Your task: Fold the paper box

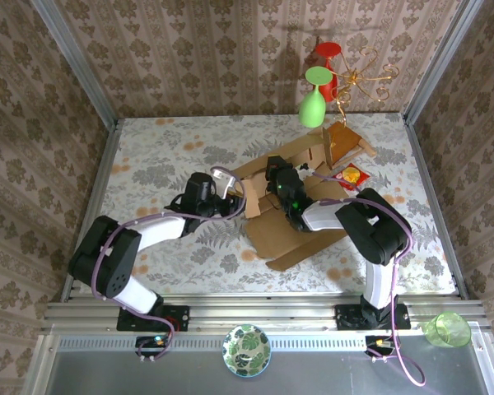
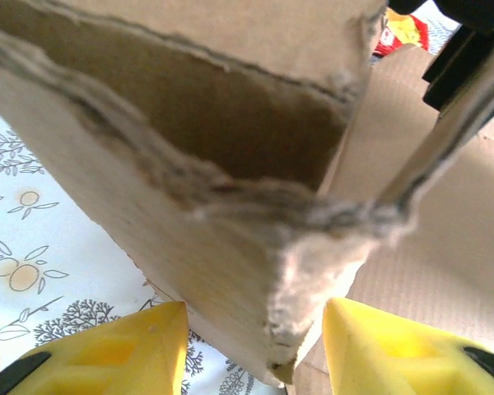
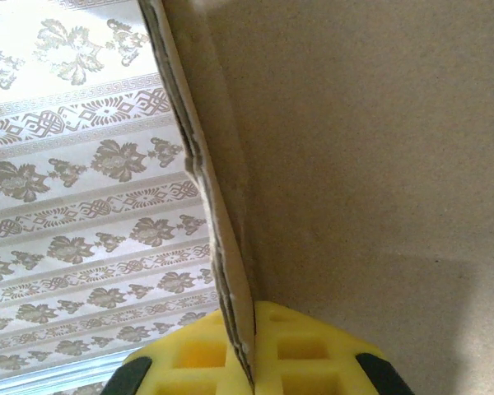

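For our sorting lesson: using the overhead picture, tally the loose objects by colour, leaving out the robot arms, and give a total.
Green: 3 (goblet, cup, leaf-pattern plate)
Brown: 2 (paper box, wooden board)
Red: 1 (vessel)
Gold: 1 (wire stand)
Red and yellow: 1 (packet)
Total: 8

paper box (image 1: 295, 236) | we log light-brown corrugated cardboard, creased, edges frayed | partly folded, base flat, some flaps raised | lies on table, right of centre
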Robot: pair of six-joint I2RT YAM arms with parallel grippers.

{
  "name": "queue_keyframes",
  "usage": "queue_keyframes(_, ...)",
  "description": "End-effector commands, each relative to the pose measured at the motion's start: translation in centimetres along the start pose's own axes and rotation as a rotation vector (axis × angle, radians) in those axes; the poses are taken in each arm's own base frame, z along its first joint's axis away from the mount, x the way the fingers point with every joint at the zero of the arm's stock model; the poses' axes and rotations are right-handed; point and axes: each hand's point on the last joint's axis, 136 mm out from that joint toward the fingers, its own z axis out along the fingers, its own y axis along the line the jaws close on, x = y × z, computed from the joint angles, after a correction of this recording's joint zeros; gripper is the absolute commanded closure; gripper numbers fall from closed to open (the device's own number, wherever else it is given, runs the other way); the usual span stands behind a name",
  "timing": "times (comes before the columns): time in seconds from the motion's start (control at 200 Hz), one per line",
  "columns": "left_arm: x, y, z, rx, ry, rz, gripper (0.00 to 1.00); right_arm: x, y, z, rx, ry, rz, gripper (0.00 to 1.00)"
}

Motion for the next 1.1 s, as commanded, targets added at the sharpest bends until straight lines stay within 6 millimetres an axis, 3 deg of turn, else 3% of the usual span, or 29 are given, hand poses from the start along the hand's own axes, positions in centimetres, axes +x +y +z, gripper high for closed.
queue_keyframes(0.0, -0.9, 1.3, 0.3, -0.105, -0.038, -0.010, 0.51, -0.2, -1.6, 0.1, 0.028, -0.010, -0.009, 1.00)
queue_keyframes(0.68, 0.4, 2.2, 2.2, -0.294, 0.028, 0.027, 0.46, 0.6, -0.2, 0.1, 0.036, -0.021, 0.009, 1.00)
queue_keyframes(0.87, 0.2, 2.7, 2.4, -0.329, 0.031, 0.030, 0.52, 0.7, -0.1, -0.3, 0.054, -0.033, 0.009, 1.00)
queue_keyframes(1.095, 0.2, 2.8, 2.7, -0.345, 0.040, 0.029, 0.70, 0.8, 0.0, -0.5, 0.063, -0.041, 0.015, 1.00)
